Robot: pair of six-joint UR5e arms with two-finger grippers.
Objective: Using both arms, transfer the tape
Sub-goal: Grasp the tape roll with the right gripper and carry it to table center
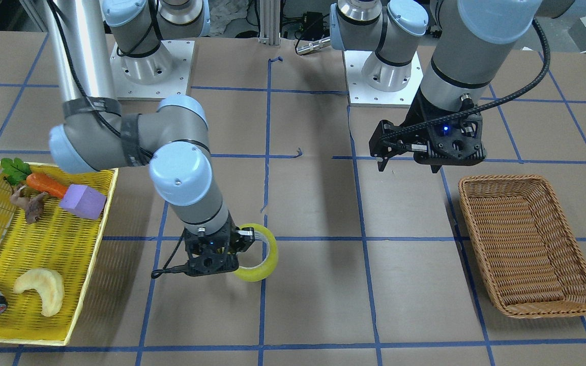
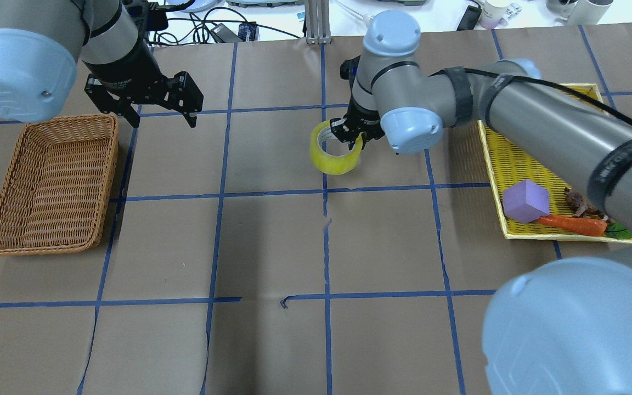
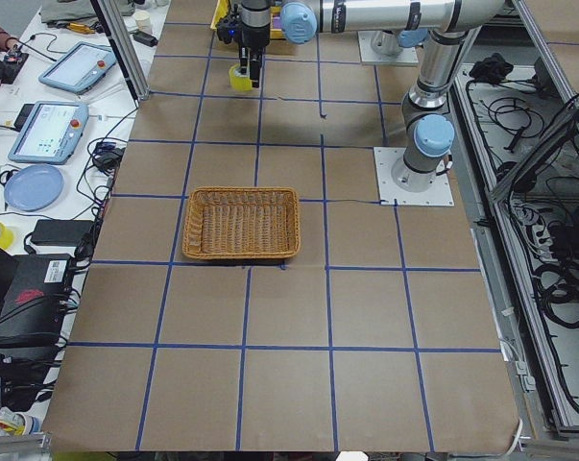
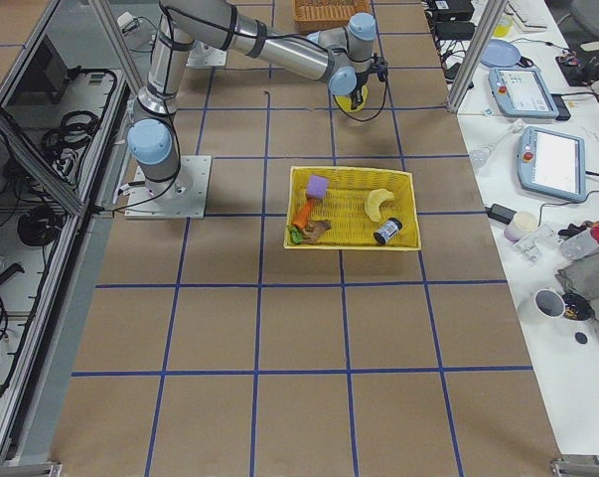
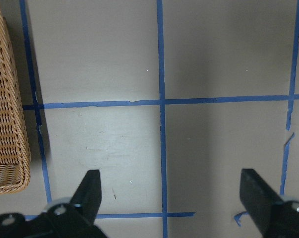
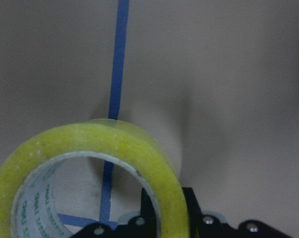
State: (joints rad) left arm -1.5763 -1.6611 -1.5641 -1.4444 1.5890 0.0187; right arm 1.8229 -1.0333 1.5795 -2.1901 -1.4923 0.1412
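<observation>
Your right pincer grips the wall of the translucent yellow packing-tape roll near mid-table, well apart from your left pincer, which hangs wide open and empty.
</observation>
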